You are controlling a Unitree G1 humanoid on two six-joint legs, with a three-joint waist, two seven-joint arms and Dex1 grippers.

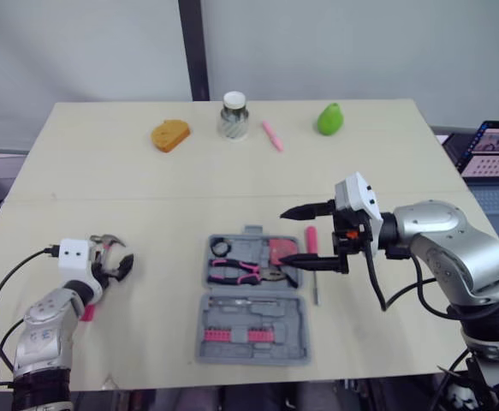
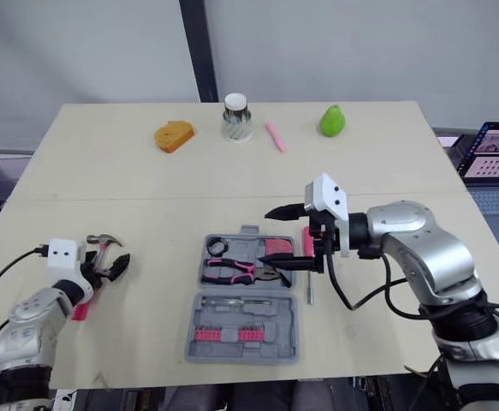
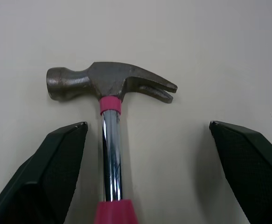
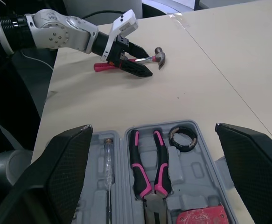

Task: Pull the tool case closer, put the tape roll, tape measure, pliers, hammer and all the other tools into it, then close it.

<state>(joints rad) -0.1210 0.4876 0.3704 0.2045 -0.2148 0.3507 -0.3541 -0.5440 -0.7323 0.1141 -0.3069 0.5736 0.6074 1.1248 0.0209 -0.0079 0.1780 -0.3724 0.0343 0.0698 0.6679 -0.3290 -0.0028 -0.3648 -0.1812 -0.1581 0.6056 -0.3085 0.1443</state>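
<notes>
Here the hammer lies head away from the robot; the left gripper straddles its shaft, spread wide, apparently gripping nothing.

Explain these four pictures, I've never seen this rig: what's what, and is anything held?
It is a humanoid robot with two two-fingered grippers. The two wide pictures come from its head, looking down at a table; the other two come from cameras on its wrists. The open case lies near it, with pliers, tape roll and tape measure inside; a screwdriver lies beside it. The right gripper hangs open over the case. The left gripper is open astride the hammer on the table. Nothing is held. A jar and pear stand at the far edge.
</notes>
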